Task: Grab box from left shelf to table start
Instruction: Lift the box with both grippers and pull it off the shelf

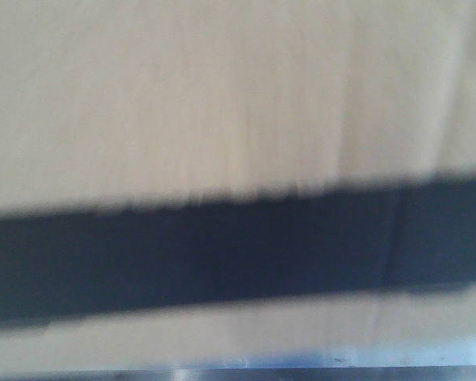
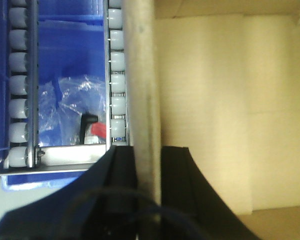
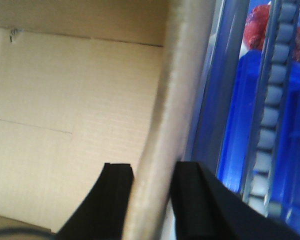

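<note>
Brown corrugated cardboard fills the blurred front view: the box (image 1: pixel 222 103) is very close to the camera, and a wide black rectangle (image 1: pixel 222 254) is printed across its lower half. Below the box's bottom edge a thin strip of the left shelf (image 1: pixel 301 367) shows as a silvery rail along the foot of the picture. Whether the box rests on the shelf cannot be told.

From the left wrist, the left gripper (image 2: pixel 149 152) straddles the upright side wall of the box. Its black jaws are nearly closed, one pressed against each face of the wall and gripping it. The pale inside of the box lies to one side. On the other side is a track of grey rollers (image 2: pixel 117 80), and beyond it a blue bin (image 2: pixel 70 50) holding a clear plastic bag (image 2: pixel 65 100).

From the right wrist, the right gripper (image 3: pixel 151 170) holds the opposite wall the same way, with its jaws pinched onto the cardboard edge. Beside it are blue bins (image 3: pixel 240 100), another roller track (image 3: pixel 272 100) and a blurred red object (image 3: pixel 257 25).
</note>
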Robot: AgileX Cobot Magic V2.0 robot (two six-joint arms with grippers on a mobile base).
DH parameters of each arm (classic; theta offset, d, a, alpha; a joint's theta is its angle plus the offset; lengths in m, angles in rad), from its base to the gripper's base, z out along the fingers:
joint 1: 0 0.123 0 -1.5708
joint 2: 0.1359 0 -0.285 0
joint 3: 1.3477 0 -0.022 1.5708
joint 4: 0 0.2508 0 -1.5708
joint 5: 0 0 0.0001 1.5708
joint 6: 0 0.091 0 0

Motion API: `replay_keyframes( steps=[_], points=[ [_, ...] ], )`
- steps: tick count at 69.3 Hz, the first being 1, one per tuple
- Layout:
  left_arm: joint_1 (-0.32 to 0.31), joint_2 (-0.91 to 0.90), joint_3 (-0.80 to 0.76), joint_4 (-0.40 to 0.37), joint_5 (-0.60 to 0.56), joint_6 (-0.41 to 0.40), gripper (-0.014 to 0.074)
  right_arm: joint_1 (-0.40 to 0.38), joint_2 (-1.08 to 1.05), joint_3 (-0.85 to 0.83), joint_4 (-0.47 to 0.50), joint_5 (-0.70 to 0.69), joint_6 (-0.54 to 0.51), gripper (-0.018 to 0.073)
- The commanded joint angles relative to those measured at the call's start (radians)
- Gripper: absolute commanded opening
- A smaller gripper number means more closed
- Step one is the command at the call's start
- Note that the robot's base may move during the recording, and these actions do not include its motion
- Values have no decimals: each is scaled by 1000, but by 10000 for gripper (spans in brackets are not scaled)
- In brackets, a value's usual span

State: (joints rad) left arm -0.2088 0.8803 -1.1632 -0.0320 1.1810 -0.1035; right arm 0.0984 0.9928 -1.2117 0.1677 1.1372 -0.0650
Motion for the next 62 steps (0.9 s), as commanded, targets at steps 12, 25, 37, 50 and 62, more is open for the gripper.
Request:
replay_keyframes(
  steps=[12, 25, 37, 50, 62],
  points=[
    [-6, -107, -22, -1, -131, 8, -93, 1, -161, 151, 27, -148, -18, 57],
    [-6, -164, -10, -1, -140, 8, -93, 1, -290, 217, 31, -194, -18, 57],
    [-6, -225, 5, -1, -155, 18, -93, 1, -380, 216, 39, -223, -18, 57],
    [-6, -306, 5, -1, -164, 20, -93, 1, -442, 216, 91, -222, -18, 57],
    [-6, -388, 5, -2, -169, 49, -93, 1, -499, 216, 132, -245, -18, 57]
  ],
)
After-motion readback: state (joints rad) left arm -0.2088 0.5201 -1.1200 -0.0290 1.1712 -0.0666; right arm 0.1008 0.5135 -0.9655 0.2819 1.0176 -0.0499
